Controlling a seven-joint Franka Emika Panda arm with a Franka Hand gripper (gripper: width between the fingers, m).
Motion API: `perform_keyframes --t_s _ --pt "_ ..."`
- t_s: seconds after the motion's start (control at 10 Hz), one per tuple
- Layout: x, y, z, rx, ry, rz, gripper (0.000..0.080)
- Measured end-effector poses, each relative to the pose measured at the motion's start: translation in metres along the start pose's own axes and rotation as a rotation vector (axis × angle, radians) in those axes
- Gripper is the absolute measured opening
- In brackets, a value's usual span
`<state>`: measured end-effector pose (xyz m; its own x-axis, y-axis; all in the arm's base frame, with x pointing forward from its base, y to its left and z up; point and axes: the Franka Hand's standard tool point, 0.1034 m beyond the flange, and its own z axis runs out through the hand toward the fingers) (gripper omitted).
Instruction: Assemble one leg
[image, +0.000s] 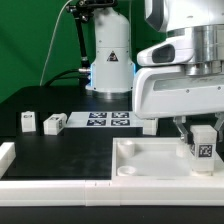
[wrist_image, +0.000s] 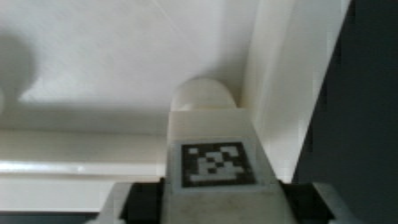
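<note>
My gripper (image: 203, 138) is shut on a leg (image: 203, 142), a small white block with a black-and-white tag on its side. It holds the leg upright over the right corner of the large white tray-like piece (image: 150, 160) at the exterior view's right. In the wrist view the leg (wrist_image: 214, 140) stands between the two fingers (wrist_image: 139, 203), its far end against the tray's inner corner (wrist_image: 107, 120). Whether the leg's end sits in a socket is hidden.
Two more white legs (image: 28, 121) (image: 53, 123) are on the black table at the exterior view's left. The marker board (image: 108, 120) lies behind them in the middle. A white rim (image: 8, 152) edges the table's front left. The arm's base (image: 108, 60) stands at the back.
</note>
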<state>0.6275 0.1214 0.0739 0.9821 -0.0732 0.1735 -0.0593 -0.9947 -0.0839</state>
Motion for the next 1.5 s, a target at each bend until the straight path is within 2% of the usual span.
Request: perform_keyframes --t_s 0.3,0.6,0.8,1.0,1.1,1.2,1.3,1.5 --pt "0.0 0.003 0.0 0.035 0.033 0.384 0.0291" --pt "-0.001 0.002 0.0 0.045 0.042 0.703 0.0293" --pt "-0.001 0.004 0.0 0.061 0.03 0.917 0.0293" --pt "-0.002 0.002 0.001 0.064 0.027 1.018 0.0293" --pt "-0.002 0.002 0.0 0.063 0.029 0.955 0.0489" --pt "-0.001 0.001 0.0 0.064 0.032 0.892 0.0489" --pt "0.0 0.0 0.0 0.065 0.034 0.882 0.0614" --pt "0.001 -0.008 -0.002 0.052 0.017 0.673 0.064"
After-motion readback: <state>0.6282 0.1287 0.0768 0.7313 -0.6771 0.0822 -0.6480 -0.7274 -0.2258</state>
